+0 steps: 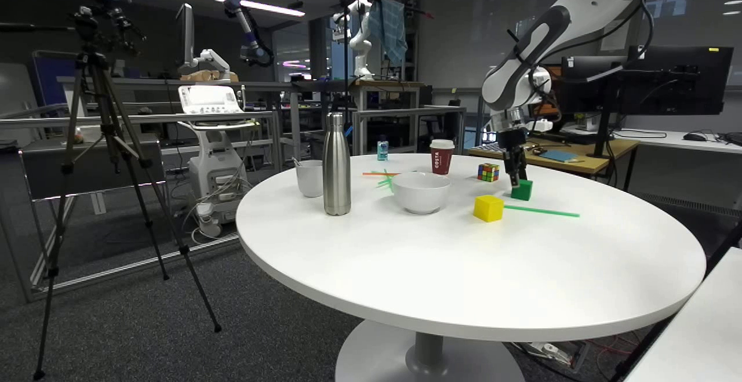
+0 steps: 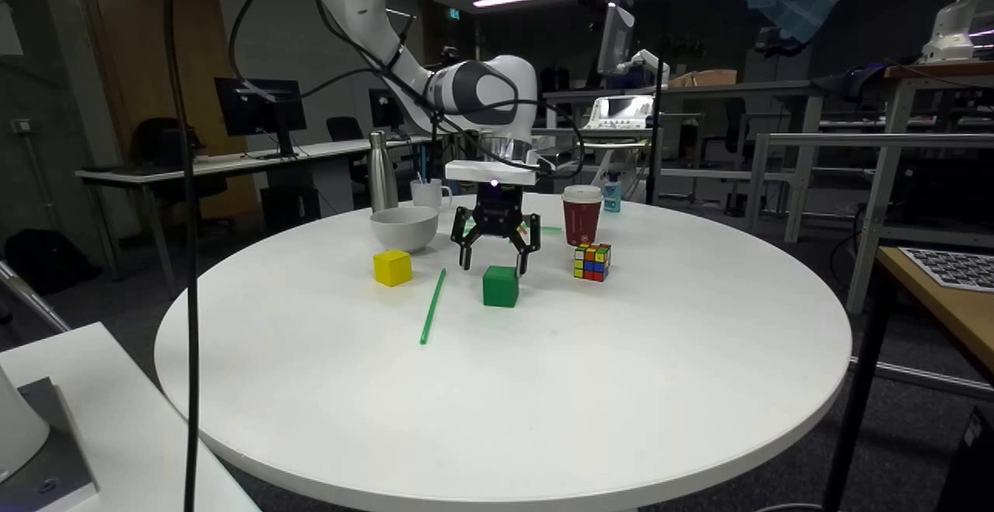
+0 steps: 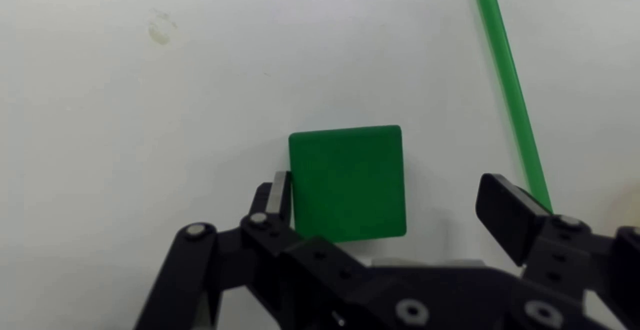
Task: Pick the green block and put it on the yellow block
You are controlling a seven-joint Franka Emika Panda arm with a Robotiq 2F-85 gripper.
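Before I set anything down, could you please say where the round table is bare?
In an exterior view, one patch runs from the silver bottle, white bowl and yellow block to the near table rim. Another lies between the Rubik's cube, green block and rim. Crowded: around the open gripper and green straw.

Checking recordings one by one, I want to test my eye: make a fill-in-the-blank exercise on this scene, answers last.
The gripper is not shut but ____.
The green block rests on the round white ____.
In an exterior view, the green stick lies ____ the green block and the yellow block.
Missing words: open; table; between.
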